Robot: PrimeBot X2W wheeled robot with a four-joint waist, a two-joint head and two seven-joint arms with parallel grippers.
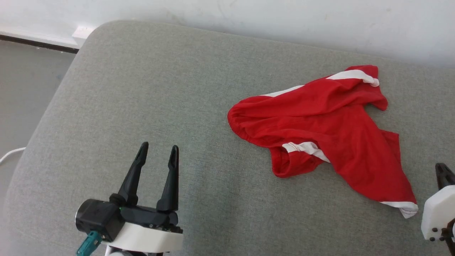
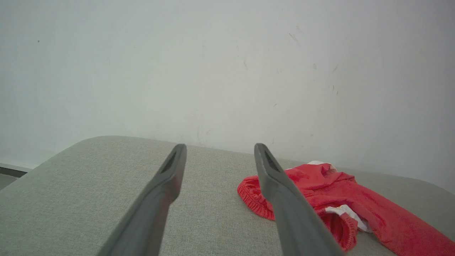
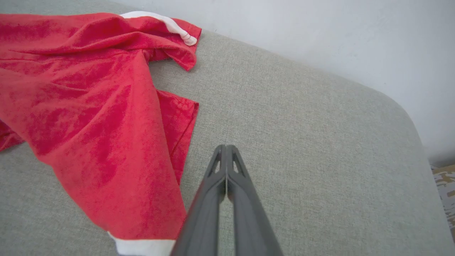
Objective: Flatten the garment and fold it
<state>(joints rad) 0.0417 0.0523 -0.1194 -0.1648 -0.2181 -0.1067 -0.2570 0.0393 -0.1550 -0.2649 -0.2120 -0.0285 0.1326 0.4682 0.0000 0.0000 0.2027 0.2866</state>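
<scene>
So basically nothing is done on this one. The garment (image 1: 320, 121) is a crumpled red heap on the right half of the grey padded surface (image 1: 160, 89), toward the wall (image 1: 284, 17) side. The elastic waistband (image 1: 245, 121) bunches up at the left end and curls over itself. One leg trails off toward the near right corner, ending in white hem trim (image 1: 405, 208), and the other leg is twisted up toward the wall. No flat panel anywhere and no fold started, so I'd say the whole job is ahead: spread it out, smooth it, then fold. The left gripper (image 1: 159, 149) sits well to the left of the shorts over bare fabric, fingers spread wide apart with nothing between them and nothing touched. The right gripper (image 3: 224, 147) is pinched fully together, fingers pressed flat against each other and no cloth caught in them. Its tips hang over bare cushion just beside the near leg of the shorts. I can't tell if the fingers brush the edge of that leg lower down.
</scene>
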